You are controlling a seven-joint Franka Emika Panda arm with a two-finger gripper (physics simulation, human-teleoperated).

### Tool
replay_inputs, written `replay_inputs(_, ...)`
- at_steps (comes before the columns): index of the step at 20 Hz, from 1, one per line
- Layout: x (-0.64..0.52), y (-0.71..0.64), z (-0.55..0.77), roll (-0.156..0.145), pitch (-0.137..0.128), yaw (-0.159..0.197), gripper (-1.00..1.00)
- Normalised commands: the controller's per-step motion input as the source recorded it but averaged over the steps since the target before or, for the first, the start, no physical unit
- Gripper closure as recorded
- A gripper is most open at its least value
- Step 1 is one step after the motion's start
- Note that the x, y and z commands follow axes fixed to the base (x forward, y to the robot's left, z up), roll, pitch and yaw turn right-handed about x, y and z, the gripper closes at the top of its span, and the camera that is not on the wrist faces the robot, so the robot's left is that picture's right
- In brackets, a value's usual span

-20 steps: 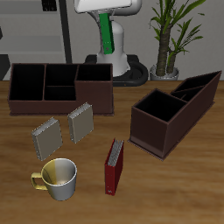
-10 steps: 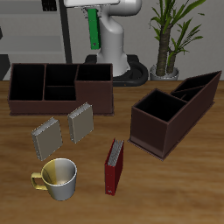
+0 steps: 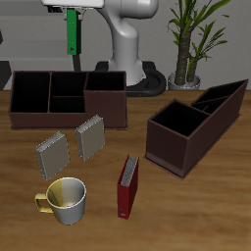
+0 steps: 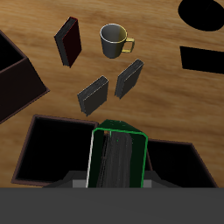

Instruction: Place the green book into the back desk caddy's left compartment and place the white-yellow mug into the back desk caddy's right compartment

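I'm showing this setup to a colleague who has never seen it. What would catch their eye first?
Probably the green book, bright against the dull scene, held upright in the tool high above the back desk caddy. Next, the white-yellow mug near the table's front edge, with the red book standing beside it and two grey notebooks between mug and caddy.

White glossy arm [image 3: 125, 39] with rounded segments, round dark base plate [image 3: 149, 76], grey end effector [image 3: 75, 8]
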Motion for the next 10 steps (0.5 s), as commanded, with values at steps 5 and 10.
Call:
replay_inputs(5, 0.02, -0.68, -0.06, 0.071, 0.075, -0.033, 1.0)
replay_inputs(10, 0.03, -0.67, -0.02, 0.072, 0.021, -0.002, 1.0)
